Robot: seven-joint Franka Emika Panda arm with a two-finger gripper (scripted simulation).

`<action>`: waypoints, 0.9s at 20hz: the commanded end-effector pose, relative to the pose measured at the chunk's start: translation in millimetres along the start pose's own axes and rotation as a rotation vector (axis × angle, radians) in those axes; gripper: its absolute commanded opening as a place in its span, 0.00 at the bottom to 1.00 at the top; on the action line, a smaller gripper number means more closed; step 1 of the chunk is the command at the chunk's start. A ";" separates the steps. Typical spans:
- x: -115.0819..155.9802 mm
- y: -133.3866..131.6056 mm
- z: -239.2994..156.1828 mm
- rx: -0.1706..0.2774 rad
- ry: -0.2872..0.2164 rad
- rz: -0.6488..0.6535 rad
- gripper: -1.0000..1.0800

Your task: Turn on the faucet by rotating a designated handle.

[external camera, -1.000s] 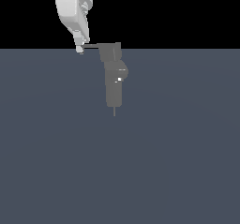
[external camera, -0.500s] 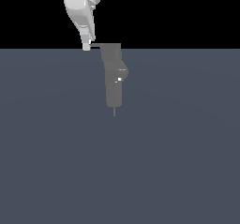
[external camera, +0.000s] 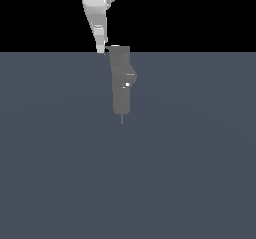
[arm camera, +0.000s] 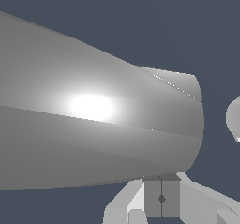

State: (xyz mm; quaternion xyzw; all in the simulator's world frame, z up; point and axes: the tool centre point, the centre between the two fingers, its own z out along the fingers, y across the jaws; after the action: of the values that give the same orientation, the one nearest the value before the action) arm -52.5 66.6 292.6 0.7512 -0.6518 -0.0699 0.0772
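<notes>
While the white arm (external camera: 96,3) descends from the upper edge of the exterior view, its end effector (external camera: 102,50) tapers to a narrow tip that sits just beside the top of the faucet (external camera: 121,85), on the exterior view's left of it. Whether that tip touches the fixture cannot be told at this resolution, and whether the end effector is released or clenched cannot be told in this view. Immediately to the exterior view's right of the tip, a boxy grey block forms the faucet's top; only a pale sliver of the handle (external camera: 115,46) shows along the upper edge of that block, and its long lever cannot be made out. Below the block the faucet continues as a matte grey column standing against the slate-blue floor (external camera: 190,173), with a rounded bulge on the side turned to the exterior view's right, a small white glint beside that bulge, and a thin pin at the column's lower end.

From the wrist view, a large pale grey rounded body (arm camera: 93,120) with a bright highlight fills most of the picture; its identity cannot be told. The end effector's (arm camera: 161,199) fingers (arm camera: 152,198) appear pressed together along a thin seam, with nothing visible between them.
</notes>
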 end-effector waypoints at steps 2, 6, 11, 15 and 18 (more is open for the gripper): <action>42.2 1.7 -2.5 0.007 -0.001 0.033 0.00; 70.9 4.5 -3.6 0.009 -0.001 0.036 0.00; 99.2 7.1 -4.7 0.011 -0.001 0.039 0.00; 83.2 -2.9 -1.1 0.001 -0.001 0.006 0.00; 94.2 -10.1 -1.5 0.002 -0.001 0.009 0.00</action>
State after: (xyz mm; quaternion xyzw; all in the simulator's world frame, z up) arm -32.8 -8.6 297.3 0.7555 -0.6476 -0.0670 0.0734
